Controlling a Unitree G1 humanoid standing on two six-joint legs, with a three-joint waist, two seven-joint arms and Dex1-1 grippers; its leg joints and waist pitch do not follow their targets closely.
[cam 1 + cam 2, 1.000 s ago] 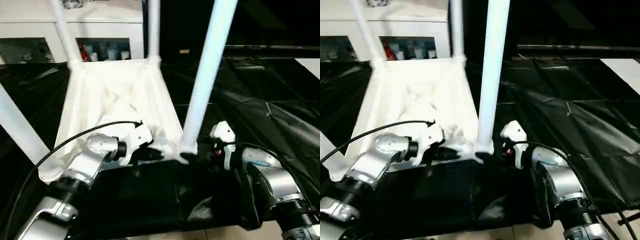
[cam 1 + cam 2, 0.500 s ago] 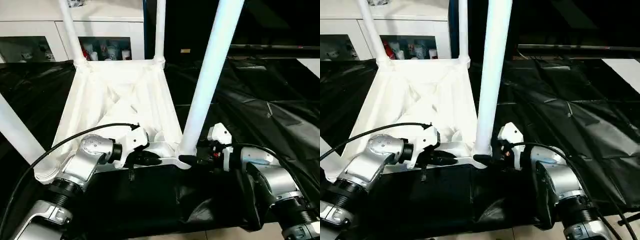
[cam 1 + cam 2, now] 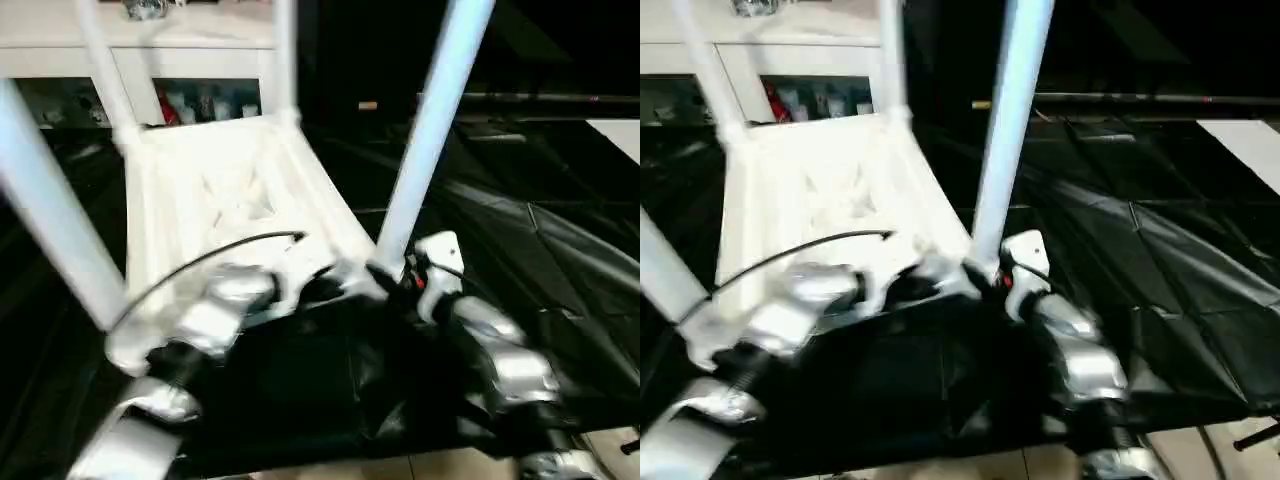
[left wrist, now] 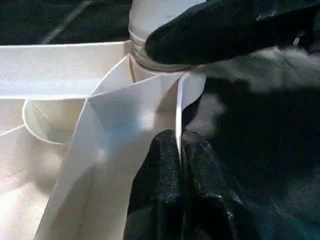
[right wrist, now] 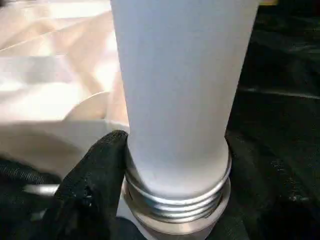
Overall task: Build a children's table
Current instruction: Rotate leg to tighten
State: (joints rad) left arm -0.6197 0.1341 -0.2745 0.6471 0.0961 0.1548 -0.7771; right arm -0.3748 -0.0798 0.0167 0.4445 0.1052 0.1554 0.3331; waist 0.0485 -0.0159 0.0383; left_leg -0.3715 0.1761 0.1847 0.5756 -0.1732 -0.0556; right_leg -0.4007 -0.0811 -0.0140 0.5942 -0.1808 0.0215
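The white children's table lies upside down, its ribbed underside (image 3: 220, 190) facing up and its tube legs pointing upward. My left gripper (image 3: 325, 285) is shut on the thin near rim (image 4: 178, 110) of the top, close to the near right corner. My right gripper (image 3: 392, 280) is shut around the base of the near right leg (image 3: 425, 130). In the right wrist view, black fingers (image 5: 95, 185) clasp that leg (image 5: 175, 75) just above its threaded end (image 5: 175, 200). Another leg (image 3: 50, 210) rises at the near left, and two more (image 3: 285, 60) at the far side.
The black-draped work table (image 3: 540, 220) stretches out to the right, its cloth creased. A white cabinet with glass doors (image 3: 190, 70) stands right behind the children's table. A dark bar (image 3: 540, 98) runs along the back right. Pale floor (image 3: 400, 468) shows below the near edge.
The near right corner of the children's table has shifted right with both grippers on it. Its far side has swung left. Both grips are unchanged.
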